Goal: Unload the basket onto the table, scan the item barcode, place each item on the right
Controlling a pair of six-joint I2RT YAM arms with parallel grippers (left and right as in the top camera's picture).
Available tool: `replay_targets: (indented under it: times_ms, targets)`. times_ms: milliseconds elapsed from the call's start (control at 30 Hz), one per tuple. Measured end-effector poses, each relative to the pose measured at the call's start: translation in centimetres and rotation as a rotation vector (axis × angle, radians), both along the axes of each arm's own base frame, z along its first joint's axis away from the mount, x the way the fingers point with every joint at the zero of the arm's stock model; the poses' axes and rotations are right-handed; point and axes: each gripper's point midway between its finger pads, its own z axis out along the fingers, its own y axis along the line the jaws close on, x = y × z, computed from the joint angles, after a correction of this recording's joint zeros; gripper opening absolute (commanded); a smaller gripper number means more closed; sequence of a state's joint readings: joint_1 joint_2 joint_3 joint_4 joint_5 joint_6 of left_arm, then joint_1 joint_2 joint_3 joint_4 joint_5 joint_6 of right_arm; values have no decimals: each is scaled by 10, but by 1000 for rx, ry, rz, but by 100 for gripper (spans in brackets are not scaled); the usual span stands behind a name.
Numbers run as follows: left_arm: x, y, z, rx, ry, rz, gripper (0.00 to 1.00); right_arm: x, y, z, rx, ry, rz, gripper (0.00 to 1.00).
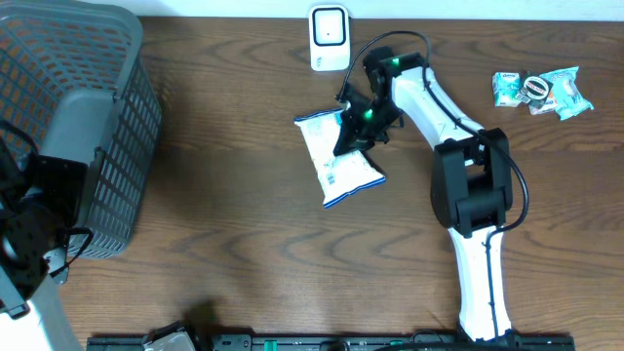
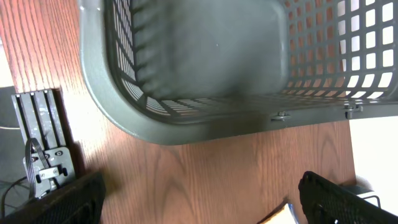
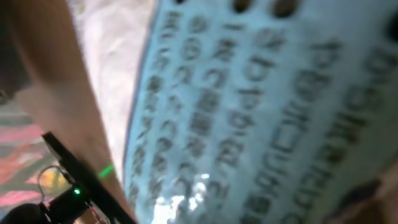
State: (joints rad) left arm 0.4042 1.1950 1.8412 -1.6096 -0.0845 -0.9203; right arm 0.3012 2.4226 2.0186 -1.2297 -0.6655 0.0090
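Overhead, right hand tight on packet; at wrist, its blurred print; left hand open.

Wooden table carries grey basket, white scanner, snack bag, small packets

The packet carries columns of dark Japanese characters on a pale blue ground (blurred, so not legible). No other view shows readable text.
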Motion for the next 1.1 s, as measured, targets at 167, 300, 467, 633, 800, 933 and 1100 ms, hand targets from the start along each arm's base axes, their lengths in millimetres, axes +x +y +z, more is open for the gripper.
replay_targets:
  times_ms: [167,300,467,633,800,933,1100]
  targets:
    - [0,0,0,0,0,0,98,32,-6,23,97,-95,-45,1]
    - [0,0,0,0,0,0,98,54,-14,56,154,-220,-66,1]
    - [0,0,0,0,0,0,98,55,-8,129,217,-400,-33,1]
    - [0,0,0,0,0,0,98,34,-4,187,260,-478,2,1]
    - [0,0,0,0,0,0,98,8,-5,198,257,-419,22,1]
    - [0,0,0,0,0,0,98,0,0,194,251,-385,35,1]
    - [0,0,0,0,0,0,97,-3,4,194,252,-384,45,1]
